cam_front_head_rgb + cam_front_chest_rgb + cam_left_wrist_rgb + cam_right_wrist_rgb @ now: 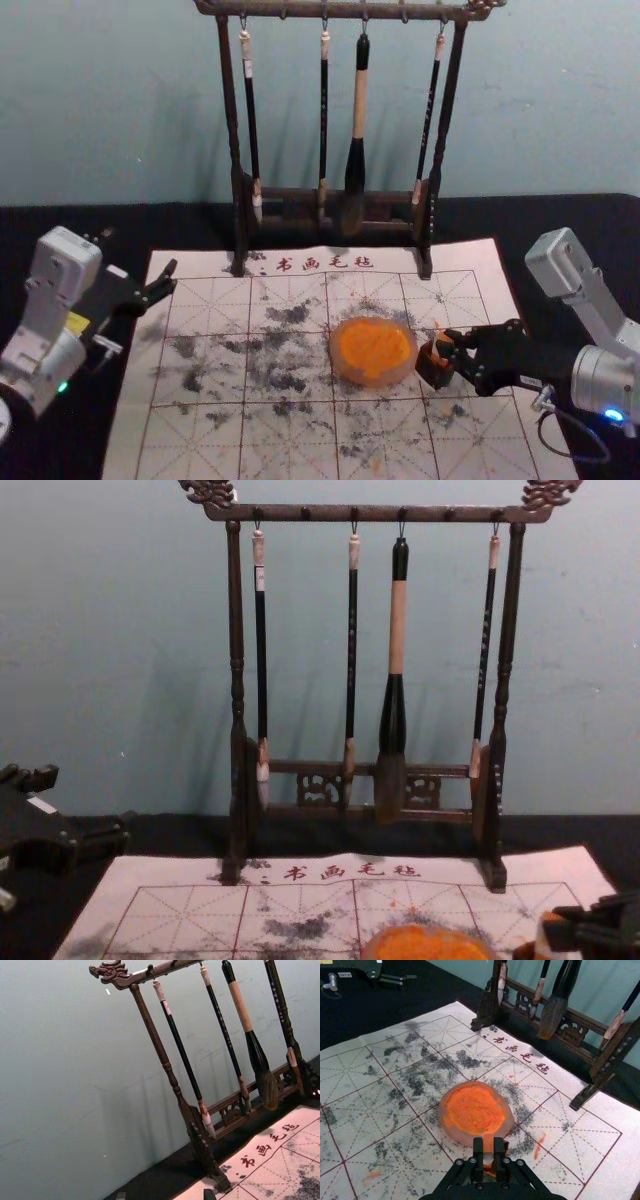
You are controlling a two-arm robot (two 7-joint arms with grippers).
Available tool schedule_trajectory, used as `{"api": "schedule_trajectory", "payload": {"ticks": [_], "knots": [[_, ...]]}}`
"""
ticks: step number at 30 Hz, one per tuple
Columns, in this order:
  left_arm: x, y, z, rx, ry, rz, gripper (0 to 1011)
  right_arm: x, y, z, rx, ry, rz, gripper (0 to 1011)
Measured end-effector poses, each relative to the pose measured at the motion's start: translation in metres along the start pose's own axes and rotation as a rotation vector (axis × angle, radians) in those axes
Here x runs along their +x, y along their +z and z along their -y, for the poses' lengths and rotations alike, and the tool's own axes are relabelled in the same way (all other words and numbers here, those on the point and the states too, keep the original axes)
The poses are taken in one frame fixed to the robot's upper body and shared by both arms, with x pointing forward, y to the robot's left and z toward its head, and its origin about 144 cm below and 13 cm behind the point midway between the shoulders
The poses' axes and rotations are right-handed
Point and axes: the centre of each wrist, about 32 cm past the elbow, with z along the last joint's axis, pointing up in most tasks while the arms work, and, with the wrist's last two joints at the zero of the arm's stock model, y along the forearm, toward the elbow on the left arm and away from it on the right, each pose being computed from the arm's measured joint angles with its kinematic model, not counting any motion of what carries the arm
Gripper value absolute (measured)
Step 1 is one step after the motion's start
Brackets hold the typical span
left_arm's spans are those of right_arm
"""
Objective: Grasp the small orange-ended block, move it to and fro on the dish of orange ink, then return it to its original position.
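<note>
My right gripper (447, 347) is just right of the orange ink dish (373, 350). In the right wrist view, my right gripper (488, 1152) is shut on a small pale block (488, 1142) with orange on it, beside the rim of the dish (475, 1110). The chest view has the block (544, 934) upright, right of the dish (428, 945). A dark brown, orange-stained piece (432, 371) sits under the right fingers; whether it touches the block I cannot tell. My left gripper (168, 281) stays parked at the left, open; its tips flank a gap in the left wrist view.
A wooden rack (330, 194) with several hanging brushes stands behind the dish at the mat's back edge. The white gridded mat (200, 440) has dark ink stains and lies on a black cloth. A pale wall rises behind the rack.
</note>
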Motion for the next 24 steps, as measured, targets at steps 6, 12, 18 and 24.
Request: {"api": "schedule_trajectory", "payload": {"ticks": [6, 12, 18, 24], "knots": [[0.0, 0.0, 0.0, 0.0, 0.0, 0.0, 1002, 0.0, 0.0001, 0.0001, 0.0, 0.0, 0.0, 78], [0.0, 0.0, 0.0, 0.0, 0.0, 0.0, 1001, -0.0001, 0.0002, 0.0003, 0.001, 0.0, 0.0, 78], [0.0, 0.0, 0.0, 0.0, 0.0, 0.0, 1001, 0.0, 0.0002, 0.0005, 0.002, 0.0, 0.0, 80], [0.0, 0.0, 0.0, 0.0, 0.0, 0.0, 1001, 0.0, 0.0003, 0.0007, 0.002, -0.001, 0.0, 201]]}}
